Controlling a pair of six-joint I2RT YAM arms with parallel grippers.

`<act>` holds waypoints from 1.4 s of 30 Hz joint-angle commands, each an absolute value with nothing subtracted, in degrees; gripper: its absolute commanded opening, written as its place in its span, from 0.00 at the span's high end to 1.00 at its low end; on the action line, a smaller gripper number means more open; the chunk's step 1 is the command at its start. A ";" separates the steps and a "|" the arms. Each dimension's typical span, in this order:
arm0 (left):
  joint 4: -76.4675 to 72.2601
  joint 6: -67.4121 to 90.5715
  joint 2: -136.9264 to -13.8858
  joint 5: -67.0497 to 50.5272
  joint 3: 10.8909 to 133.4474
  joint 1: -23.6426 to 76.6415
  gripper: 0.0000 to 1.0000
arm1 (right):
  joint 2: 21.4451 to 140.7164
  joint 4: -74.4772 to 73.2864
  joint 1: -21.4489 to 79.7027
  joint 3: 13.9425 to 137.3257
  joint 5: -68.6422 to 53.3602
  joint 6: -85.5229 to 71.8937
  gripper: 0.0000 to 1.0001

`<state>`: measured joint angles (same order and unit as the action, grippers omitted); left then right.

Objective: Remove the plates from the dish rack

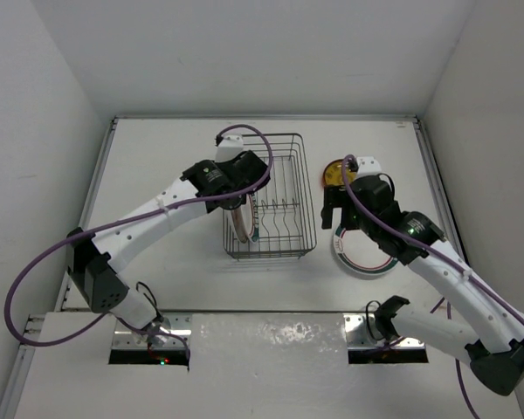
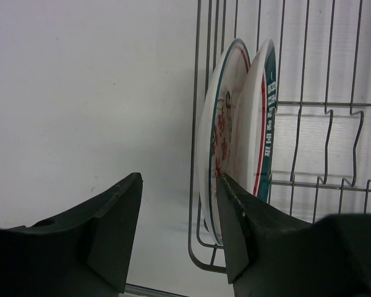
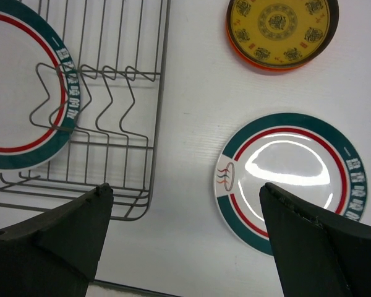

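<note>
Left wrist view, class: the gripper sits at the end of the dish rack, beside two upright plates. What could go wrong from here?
1. The left gripper appears to straddle an end wire of the dish rack as well as the nearest plate. Shutting there could clamp wire and plate together and drag the rack.
2. The second plate stands very close behind the first, so lifting one may tip or snag the other.

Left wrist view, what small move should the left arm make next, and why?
Probably close the left fingers onto the rim of the red-patterned plate: it stands upright in the gap between them, just inside the dish rack wall, and nothing is gripped yet.
</note>
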<state>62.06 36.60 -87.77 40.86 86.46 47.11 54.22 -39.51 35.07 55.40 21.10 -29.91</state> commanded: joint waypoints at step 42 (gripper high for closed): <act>75.41 20.66 -98.52 69.32 125.67 45.00 1.00 | 61.43 -30.60 34.19 59.68 11.62 -28.74 0.01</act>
